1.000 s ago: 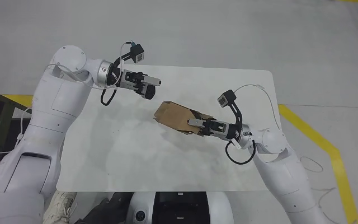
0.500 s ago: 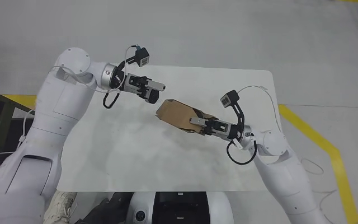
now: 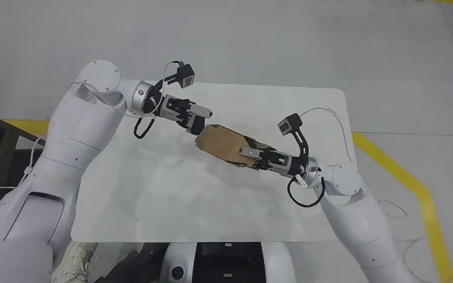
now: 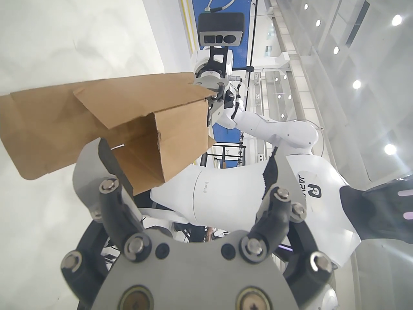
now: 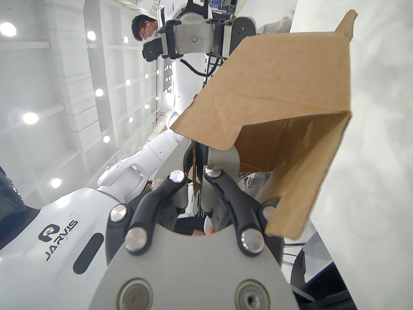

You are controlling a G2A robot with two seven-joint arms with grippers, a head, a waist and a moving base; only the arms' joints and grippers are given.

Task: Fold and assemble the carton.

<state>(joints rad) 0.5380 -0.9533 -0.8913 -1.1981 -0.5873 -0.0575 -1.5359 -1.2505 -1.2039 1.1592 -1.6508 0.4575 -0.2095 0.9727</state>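
Above white table (image 3: 141, 191), right gripper (image 3: 245, 151) pinches open-ended carton (image 3: 221, 141), left gripper (image 3: 203, 119) spread

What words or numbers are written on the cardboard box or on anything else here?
Carton: no writing on the faces that show.
Table: none.
Blue board in the room behind: nothing readable.
Arm shell: a maker's logo, reading JARVIS.

The white rectangular desk (image 3: 141, 205) is standing on a grey floor (image 3: 283, 42), with the brown carton (image 3: 223, 143) held over its middle, clear of the surface.
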